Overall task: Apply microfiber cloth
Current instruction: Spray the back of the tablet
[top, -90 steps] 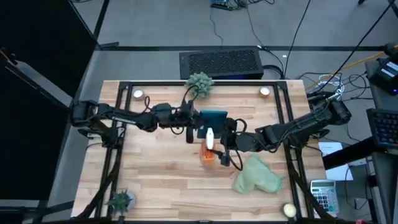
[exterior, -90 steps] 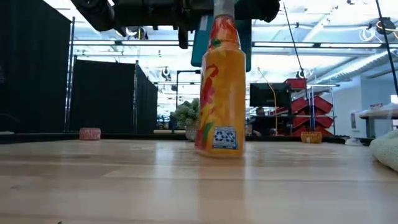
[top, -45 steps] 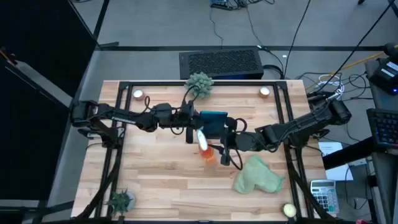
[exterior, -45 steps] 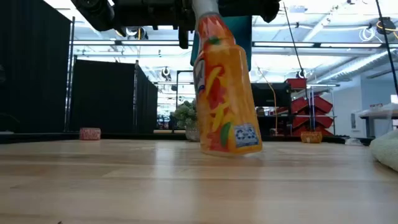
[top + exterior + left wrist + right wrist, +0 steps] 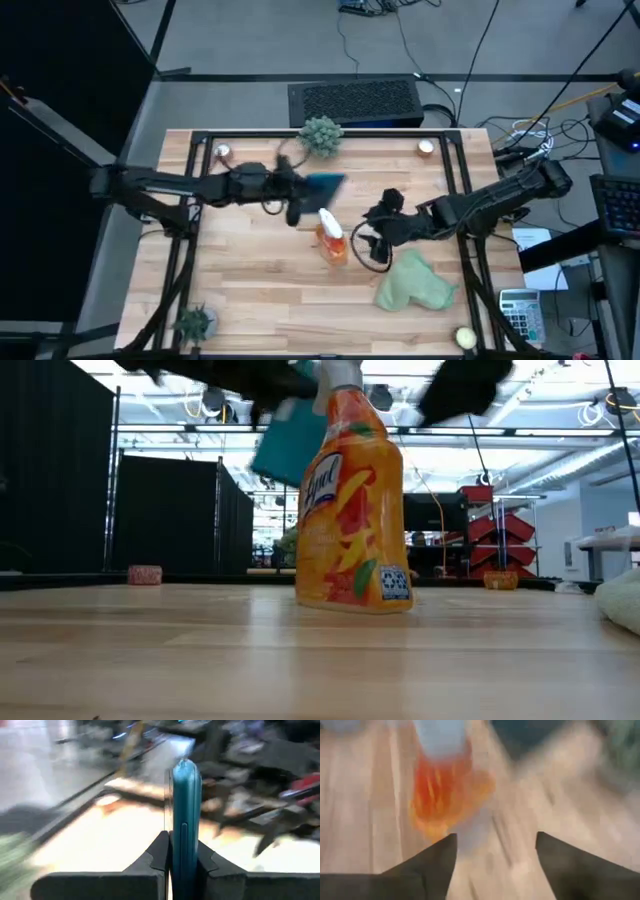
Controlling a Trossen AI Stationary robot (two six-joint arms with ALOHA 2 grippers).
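1. Cloth (image 5: 413, 285): pale sage green, rumpled, lying on the bench (image 5: 260, 290) toward its near right part; in the low view only an edge (image 5: 622, 598) shows at the far right. Same spot as in the earlier frames. Nothing touches it.
2. Left claw (image 5: 297, 200): over the bench's middle, left of the bottle, clamped on a teal tablet (image 5: 325, 184). The wrist view shows the tablet (image 5: 184, 825) edge-on, pinched between the two fingers (image 5: 159, 851). A second ago the tablet sat just above the bottle; now arm and tablet have swung away to the left and the tablet is tilted.
3. Right claw (image 5: 385, 222): raised above the bench, just right of the bottle and beside the cloth's far edge, fingers (image 5: 427, 865) spread apart and holding nothing. Earlier it sat close against the bottle; it has since drawn back to the right.
4. Bottle (image 5: 331, 238): orange spray bottle with a pale trigger head, standing on the bench between the two claws, touched by neither. In the low view (image 5: 350, 500) it leans slightly; half a second ago it was tipped more steeply the other way, and it seems turned, though blur makes that unsure.
5. Plants: one bushy (image 5: 320, 134) at the far edge, one small and spiky (image 5: 194, 322) at the near left corner; both unmoved.
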